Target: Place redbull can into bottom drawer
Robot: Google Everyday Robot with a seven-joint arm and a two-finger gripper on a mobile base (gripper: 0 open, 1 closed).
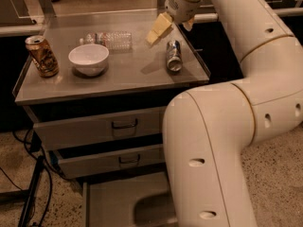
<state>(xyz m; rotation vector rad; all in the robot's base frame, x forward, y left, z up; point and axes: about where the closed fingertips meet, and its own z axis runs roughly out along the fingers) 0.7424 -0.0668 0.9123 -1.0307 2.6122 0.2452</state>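
The redbull can [173, 56] lies on its side on the cabinet top, near the right edge, its silver top facing me. My gripper [173, 28] hangs just above and behind the can, open and empty. One yellow finger [158, 29] points down to the left of the can and the other shows only at its tip on the right. The bottom drawer [118, 200] is pulled open at the bottom of the view. Its flat metal floor is bare, and my arm covers its right part.
On the cabinet top [123, 74] stand a white bowl [88, 58] and a gold-brown can [42, 56] at the left, and a clear plastic bottle [108, 39] lies at the back. The two upper drawers [104, 126] are shut. My arm [222, 141] fills the right side.
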